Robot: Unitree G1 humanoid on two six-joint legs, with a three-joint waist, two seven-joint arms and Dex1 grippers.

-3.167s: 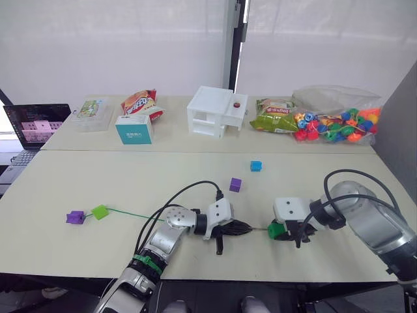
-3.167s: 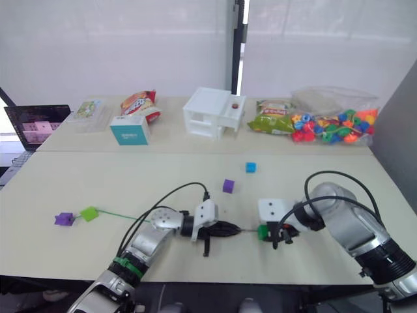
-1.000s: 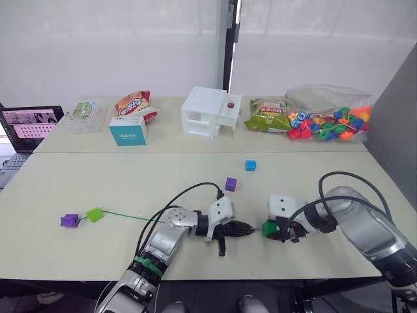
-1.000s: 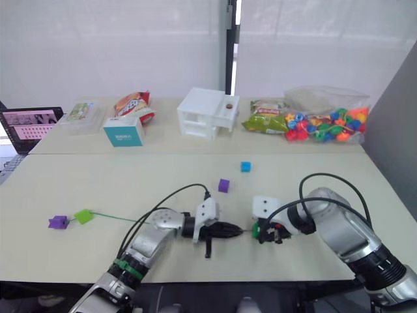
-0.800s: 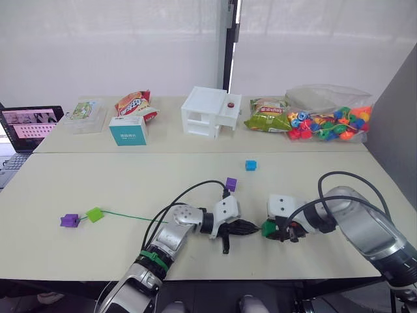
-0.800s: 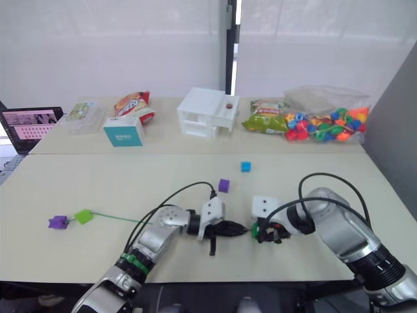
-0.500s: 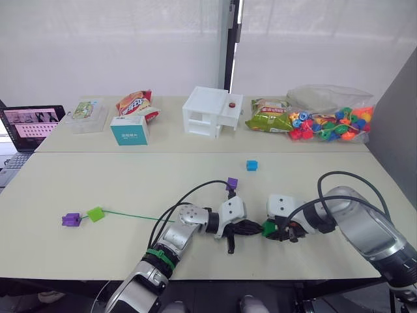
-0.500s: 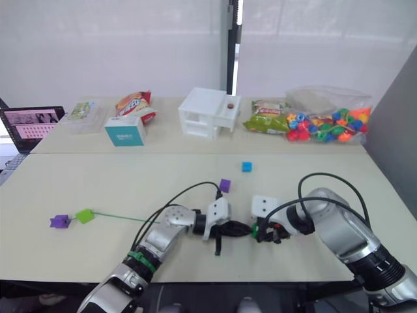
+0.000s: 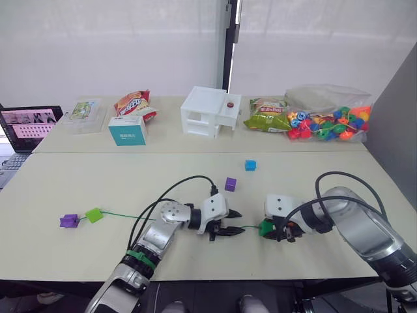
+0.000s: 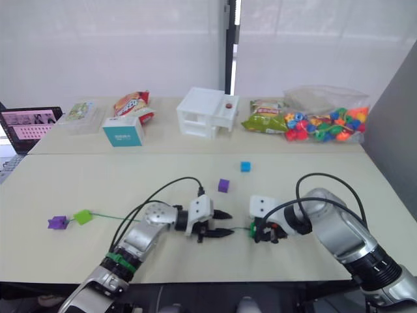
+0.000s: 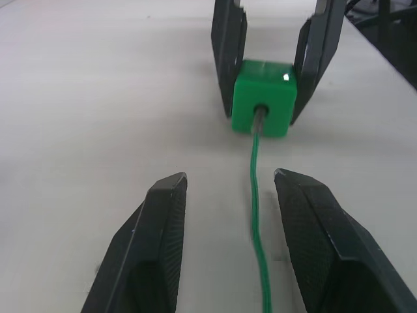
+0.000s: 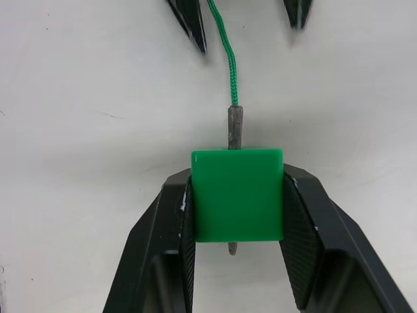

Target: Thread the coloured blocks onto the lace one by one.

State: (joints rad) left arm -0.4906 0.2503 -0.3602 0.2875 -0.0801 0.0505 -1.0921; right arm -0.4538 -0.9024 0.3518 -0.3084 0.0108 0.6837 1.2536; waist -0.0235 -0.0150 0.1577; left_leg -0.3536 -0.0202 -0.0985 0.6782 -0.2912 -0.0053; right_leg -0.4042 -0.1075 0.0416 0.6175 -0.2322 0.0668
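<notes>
Firmly, a smooth darker green cube (image 12: 237,193) is pinched between the right end effector's (image 12: 237,225) ribbed black fingers, low over the matte bench (image 9: 98,176). The braided green lace (image 11: 255,189) is run through it by its stiff grey tip, lying between the left end effector's (image 11: 225,215) spread fingers.

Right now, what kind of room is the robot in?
Probably a lab or test room: plain beige tables against white walls, an open black laptop, and a clear plastic bag of bright beads laid out for practice.
</notes>
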